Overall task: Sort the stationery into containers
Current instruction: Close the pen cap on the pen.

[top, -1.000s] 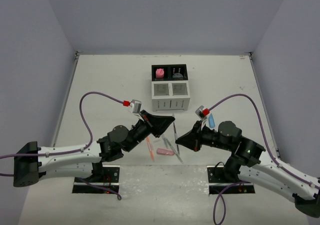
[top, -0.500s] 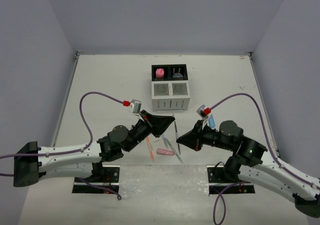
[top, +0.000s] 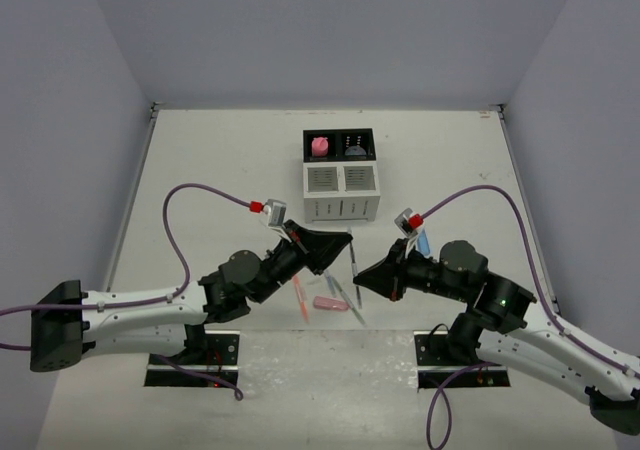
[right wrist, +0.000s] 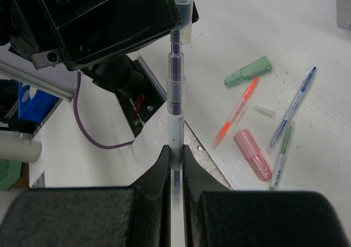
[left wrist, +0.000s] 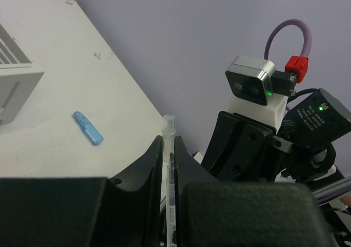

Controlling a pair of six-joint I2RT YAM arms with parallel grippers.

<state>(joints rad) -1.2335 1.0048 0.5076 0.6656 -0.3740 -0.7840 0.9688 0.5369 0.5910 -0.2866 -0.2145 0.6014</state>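
Observation:
A clear grey pen [top: 353, 262] hangs above the table between both arms. My left gripper [top: 343, 242] is shut on its upper end, and the pen [left wrist: 168, 142] runs between the jaws in the left wrist view. My right gripper [top: 358, 276] is shut on its lower part, with the pen [right wrist: 176, 82] rising from the jaws toward the left gripper [right wrist: 184, 16]. The containers [top: 341, 177] stand behind, with a pink eraser [top: 320, 146] and a round puck [top: 354, 148] in the black bins.
On the table below lie an orange pen [right wrist: 236, 112], a green marker [right wrist: 248, 72], a pink marker [right wrist: 252, 155], a blue pen [right wrist: 292, 108], a green pen [right wrist: 281, 156] and a small clear cap [right wrist: 265, 110]. A blue marker [top: 423, 241] lies by the right arm.
The left arm has crept slightly to the right. Both grippers stay shut on the same pen.

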